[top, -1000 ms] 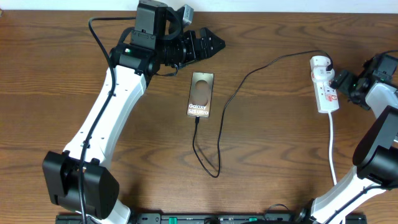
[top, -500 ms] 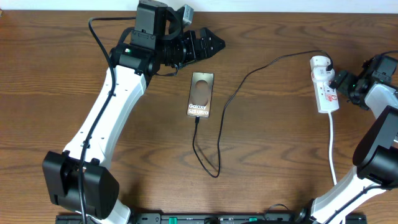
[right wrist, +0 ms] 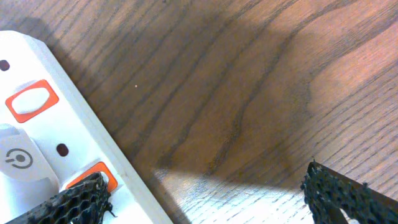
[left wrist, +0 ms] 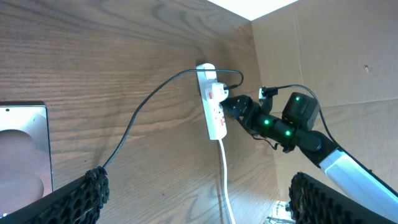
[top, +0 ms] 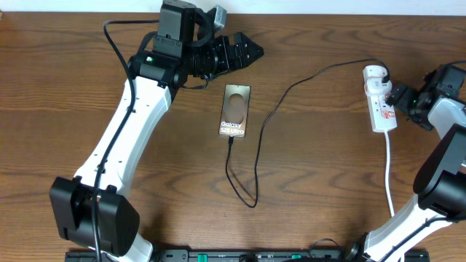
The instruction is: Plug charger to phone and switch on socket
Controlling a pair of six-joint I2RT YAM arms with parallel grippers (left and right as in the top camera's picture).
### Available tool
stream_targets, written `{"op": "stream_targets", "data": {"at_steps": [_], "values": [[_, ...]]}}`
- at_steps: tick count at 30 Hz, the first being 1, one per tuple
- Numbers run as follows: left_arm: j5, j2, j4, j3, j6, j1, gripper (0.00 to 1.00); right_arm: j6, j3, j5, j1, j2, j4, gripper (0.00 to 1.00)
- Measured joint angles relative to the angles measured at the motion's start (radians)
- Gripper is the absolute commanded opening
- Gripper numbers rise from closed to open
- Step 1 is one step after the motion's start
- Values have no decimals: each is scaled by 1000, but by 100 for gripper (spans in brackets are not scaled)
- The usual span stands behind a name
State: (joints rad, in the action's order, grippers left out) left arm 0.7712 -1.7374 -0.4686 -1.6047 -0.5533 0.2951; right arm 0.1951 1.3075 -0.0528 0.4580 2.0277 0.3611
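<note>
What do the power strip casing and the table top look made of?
Power strip: probably smooth white moulded plastic, with orange-red switch surrounds. Table: brown wood or wood-look laminate, going by the grain lines; can't tell which.

Phone (top: 236,111) mid-worktop (top: 328,182), charger (top: 266,120) tip at its near end, right pincer (top: 399,96) agape just beside socket (top: 380,98).

Charger (top: 255,167) across table (top: 328,175) between phone (top: 236,110), socket (top: 380,103)

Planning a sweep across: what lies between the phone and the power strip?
The black charger cable crosses that stretch, curving up from the phone toward the top end of the power strip; the rest is bare table. The overhead view shows it.
</note>
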Motion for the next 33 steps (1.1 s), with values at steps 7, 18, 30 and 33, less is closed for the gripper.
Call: {"op": "stream_targets", "data": {"at_steps": [7,18,30,33], "values": [[0,0,0,0,0,0,93,-1,0,-2,0,0,-5,99],[0,0,0,0,0,0,93,-5,-2,-18,0,2,-31,99],[0,0,0,0,0,0,93,-9,-2,-55,6,2,-25,99],[0,0,0,0,0,0,93,-9,-5,-59,7,2,-29,99]]}}
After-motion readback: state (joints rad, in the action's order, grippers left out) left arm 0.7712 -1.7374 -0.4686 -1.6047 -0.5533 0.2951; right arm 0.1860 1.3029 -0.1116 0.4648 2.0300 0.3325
